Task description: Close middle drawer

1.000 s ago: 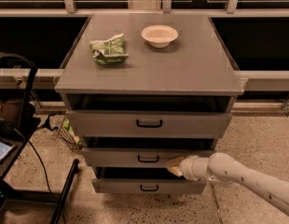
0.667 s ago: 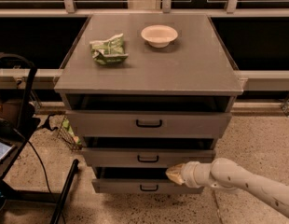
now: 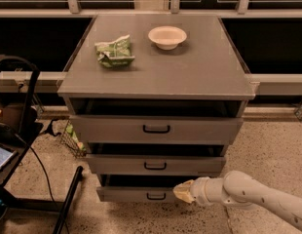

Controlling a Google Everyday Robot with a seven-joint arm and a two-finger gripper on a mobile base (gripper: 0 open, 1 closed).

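- The gripper (image 3: pixel 182 191) is hovering low on the right, before the lowest drawer (image 3: pixel 126 194); holding nothing visible, its opening cannot be told.
- The middle drawer (image 3: pixel 190 165) is sticking out slightly, just above.

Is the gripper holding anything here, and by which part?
Nothing is held: the gripper sits before the lowest drawer, right of its handle, below the middle drawer.

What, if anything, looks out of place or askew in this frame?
All three drawers stand ajar, the middle drawer included. The gripper sits low, in front of the lowest drawer, not the middle one. A crumpled green packet lies on the cabinet top.
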